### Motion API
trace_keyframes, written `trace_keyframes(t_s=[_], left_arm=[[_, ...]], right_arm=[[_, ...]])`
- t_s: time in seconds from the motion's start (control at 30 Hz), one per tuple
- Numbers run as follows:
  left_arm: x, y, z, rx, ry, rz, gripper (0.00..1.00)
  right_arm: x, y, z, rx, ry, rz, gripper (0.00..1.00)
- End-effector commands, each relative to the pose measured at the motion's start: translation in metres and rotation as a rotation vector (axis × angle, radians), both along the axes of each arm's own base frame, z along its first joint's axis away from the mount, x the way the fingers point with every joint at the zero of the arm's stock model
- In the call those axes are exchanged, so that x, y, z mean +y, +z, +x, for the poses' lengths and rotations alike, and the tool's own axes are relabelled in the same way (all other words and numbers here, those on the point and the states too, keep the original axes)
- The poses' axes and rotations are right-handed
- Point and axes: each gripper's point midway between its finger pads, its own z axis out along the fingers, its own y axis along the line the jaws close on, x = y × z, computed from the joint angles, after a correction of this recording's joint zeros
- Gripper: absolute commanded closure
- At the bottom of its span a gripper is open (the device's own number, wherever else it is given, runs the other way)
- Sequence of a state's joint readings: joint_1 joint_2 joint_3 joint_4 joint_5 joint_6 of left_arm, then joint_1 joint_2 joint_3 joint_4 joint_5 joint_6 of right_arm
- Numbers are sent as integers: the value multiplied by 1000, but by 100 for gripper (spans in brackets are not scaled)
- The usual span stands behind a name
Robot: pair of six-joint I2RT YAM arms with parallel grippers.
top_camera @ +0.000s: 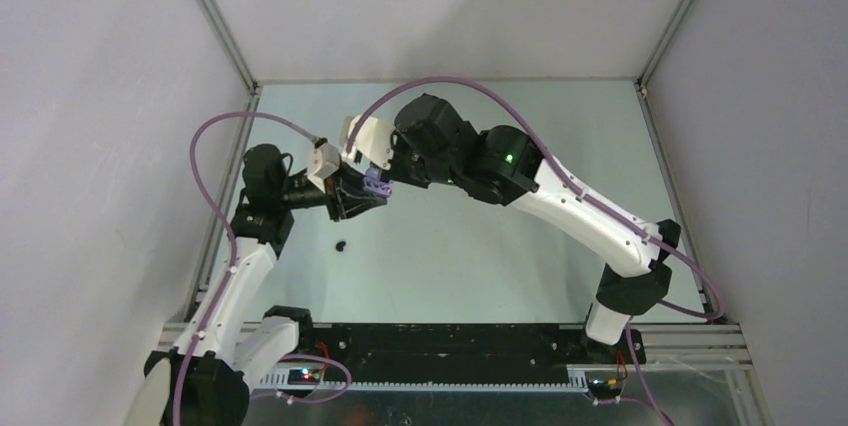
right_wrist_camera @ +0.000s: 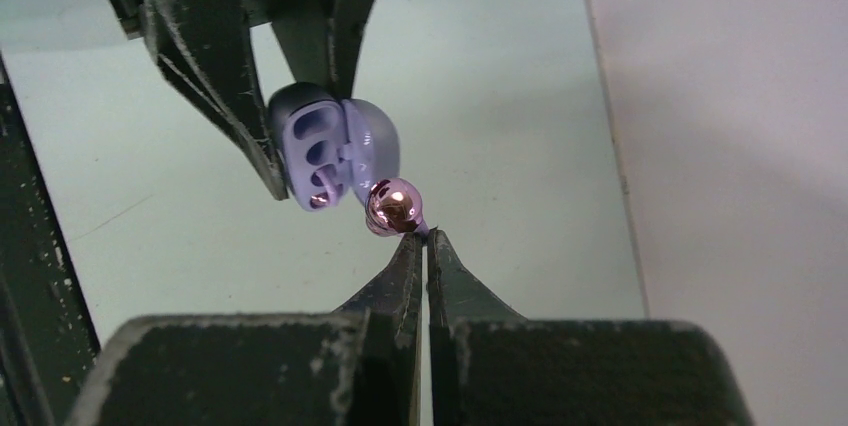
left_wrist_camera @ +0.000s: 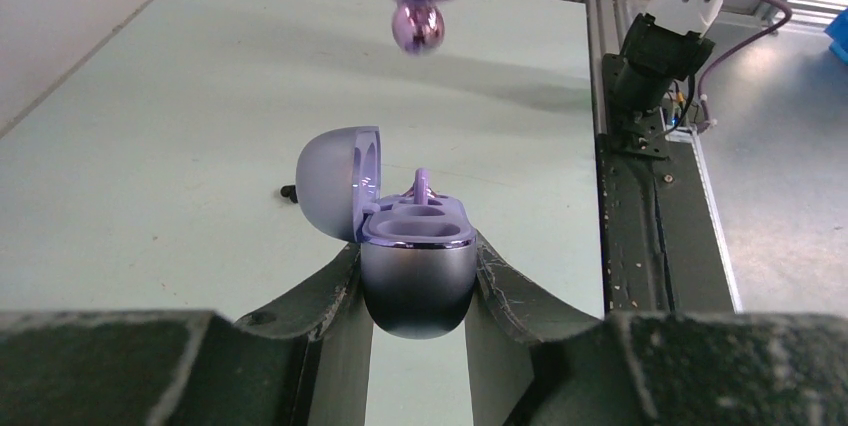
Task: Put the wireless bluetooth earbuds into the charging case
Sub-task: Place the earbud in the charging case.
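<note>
Left jaws clamp open lilac plastic charging case [left_wrist_camera: 415, 281]. Right jaws pinched shut on glossy pink-lilac earbud [right_wrist_camera: 392, 205], just beside case mouth. Tiny black bud [top_camera: 341, 244] on pale green bench [top_camera: 480, 256].

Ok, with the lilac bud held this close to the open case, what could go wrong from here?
1. The right hand pinches the glossy lilac earbud only at its very fingertips, so it might slip or twist and drop onto the table.
2. The left hand clamps the charging case by its rounded lower shell; a push while seating the bud could tilt the case or squeeze it out of the grip.
</note>
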State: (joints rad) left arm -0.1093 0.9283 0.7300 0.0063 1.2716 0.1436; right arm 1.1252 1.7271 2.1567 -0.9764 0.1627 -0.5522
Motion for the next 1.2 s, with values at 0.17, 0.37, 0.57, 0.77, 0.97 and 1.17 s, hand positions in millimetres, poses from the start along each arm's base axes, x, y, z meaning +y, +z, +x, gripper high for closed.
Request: trace_keyframes(t_s=[0.17, 0.37, 0.57, 0.77, 0.97, 1.17], left_arm=[[-2, 13, -16, -90, -70, -4, 100], [-2, 13, -19, -88, -83, -3, 100], [-2, 14, -22, -94, -95, -5, 100], [-3, 14, -26, -93, -116, -7, 100], [-3, 14, -28, -93, -120, -6, 100], [-2, 14, -27, -94, -117, -5, 100]], right_arm=[[16, -7, -24, 74, 64, -4, 100], [21, -16, -33, 84, 86, -27, 100], [26, -22, -32, 73, 84, -48, 100], [28, -27, -29, 58, 75, -63, 100], [31, -27, -27, 51, 76, -62, 100], [34, -30, -28, 50, 86, -70, 100]])
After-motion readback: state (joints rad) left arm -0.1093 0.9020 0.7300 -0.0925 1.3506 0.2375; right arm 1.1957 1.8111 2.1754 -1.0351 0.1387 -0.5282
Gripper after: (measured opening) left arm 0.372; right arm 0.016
